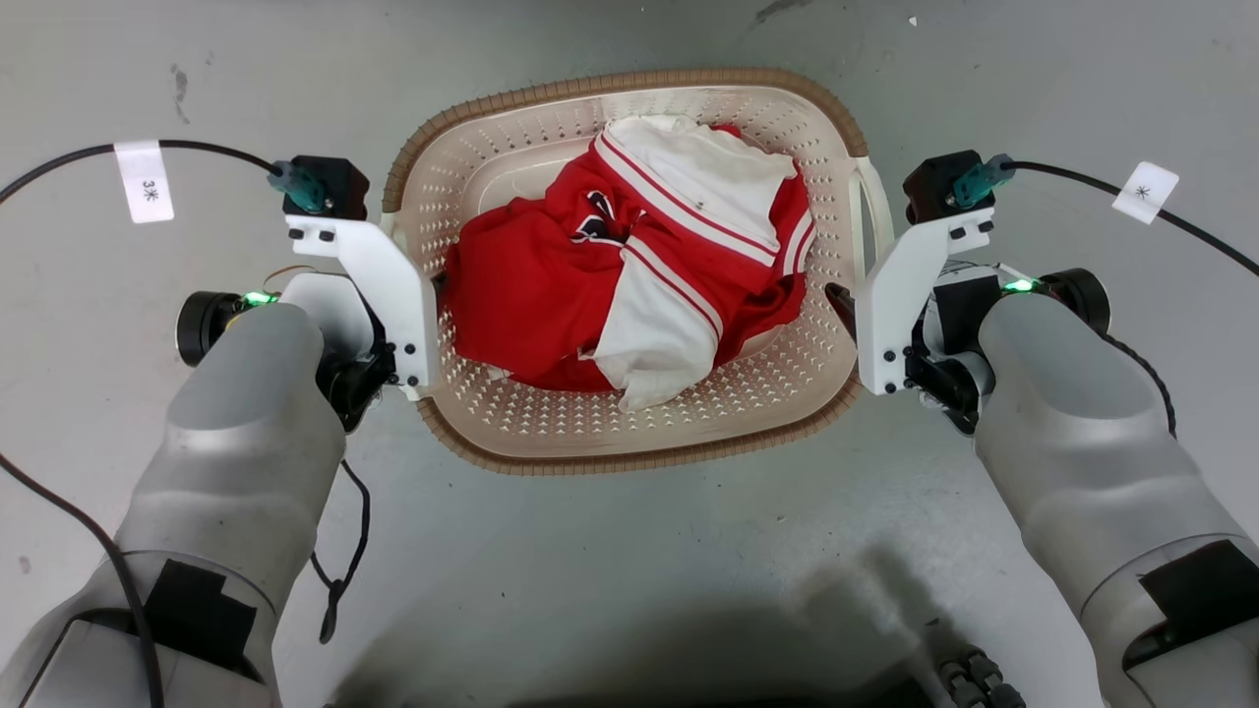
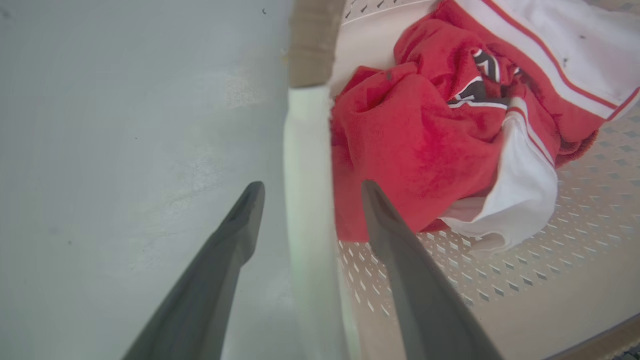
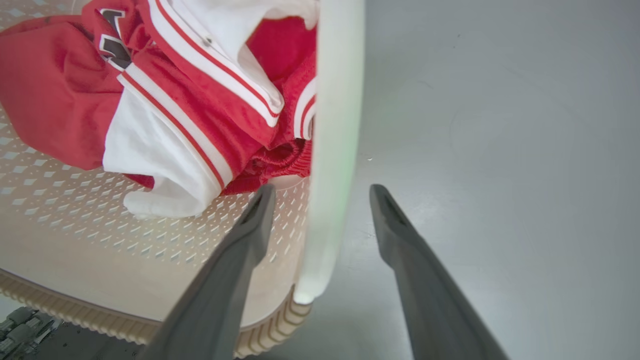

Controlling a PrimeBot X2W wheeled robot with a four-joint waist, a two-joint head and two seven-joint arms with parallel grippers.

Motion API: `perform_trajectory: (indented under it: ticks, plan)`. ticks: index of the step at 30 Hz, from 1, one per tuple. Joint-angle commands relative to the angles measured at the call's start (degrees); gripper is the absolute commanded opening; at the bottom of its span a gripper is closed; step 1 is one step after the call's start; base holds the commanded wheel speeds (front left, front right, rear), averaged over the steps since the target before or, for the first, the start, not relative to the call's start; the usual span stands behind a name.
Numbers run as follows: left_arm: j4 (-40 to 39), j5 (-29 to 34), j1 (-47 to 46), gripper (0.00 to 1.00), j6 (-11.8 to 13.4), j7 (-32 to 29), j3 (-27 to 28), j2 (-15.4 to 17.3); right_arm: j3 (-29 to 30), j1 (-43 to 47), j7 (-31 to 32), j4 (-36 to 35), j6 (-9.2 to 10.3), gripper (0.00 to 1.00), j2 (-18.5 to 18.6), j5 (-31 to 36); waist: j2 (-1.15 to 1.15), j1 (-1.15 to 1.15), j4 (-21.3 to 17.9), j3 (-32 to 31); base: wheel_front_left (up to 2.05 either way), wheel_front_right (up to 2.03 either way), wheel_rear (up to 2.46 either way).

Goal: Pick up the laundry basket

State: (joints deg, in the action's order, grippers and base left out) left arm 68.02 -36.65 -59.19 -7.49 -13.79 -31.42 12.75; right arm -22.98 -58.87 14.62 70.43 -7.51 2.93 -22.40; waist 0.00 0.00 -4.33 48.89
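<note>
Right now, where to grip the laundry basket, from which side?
The white side handles: left handle for the left gripper, right handle for the right gripper, from above. Each is a thin upright band; open fingers straddle it, one inside the laundry basket.

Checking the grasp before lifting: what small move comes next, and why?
Probably close both grippers: the left gripper stands open astride the left handle, the right gripper open astride the right handle, one finger inside the laundry basket, one outside.

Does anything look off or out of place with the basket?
Nothing stands out: the laundry basket sits flat on the floor, clothes heaped inside, the left gripper and right gripper each open astride a white handle.
</note>
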Motion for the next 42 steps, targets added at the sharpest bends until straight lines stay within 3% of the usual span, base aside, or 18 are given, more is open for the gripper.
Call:
perform_trajectory:
  ticks: [1,2,3,23,42]
  plan:
    - [0.26,-0.51,-0.60,0.80,0.04,0.23,-0.30,0.40,-0.38,-1.32,0.06,0.15,0.04,0.13,-0.09,-0.45,0.00,0.00,0.00,0.14,0.00,0.00,0.00]
    - [0.28,-0.75,-0.82,0.28,0.04,0.54,-0.45,0.39,-0.61,-1.42,0.23,0.31,0.04,0.00,-0.09,-0.90,0.00,0.00,0.01,0.21,0.00,0.00,0.00]
    - [0.41,-1.06,-0.93,0.00,0.03,0.76,-0.60,0.32,-0.85,-1.52,0.29,0.40,0.04,0.00,-0.09,-1.23,0.00,0.00,-0.02,0.26,0.00,0.00,0.00]
    - [0.67,-7.10,-1.48,0.00,0.04,-4.42,-5.68,0.40,-5.05,-2.69,4.43,2.16,0.03,0.00,-0.05,-5.82,0.00,0.00,0.08,-1.72,0.00,0.00,0.00]
    - [0.39,-15.14,3.95,0.00,-0.05,-15.68,-8.78,-0.21,-8.70,1.08,18.53,3.07,0.02,0.00,-0.11,-10.42,0.00,0.00,0.64,-17.90,0.00,0.00,0.00]
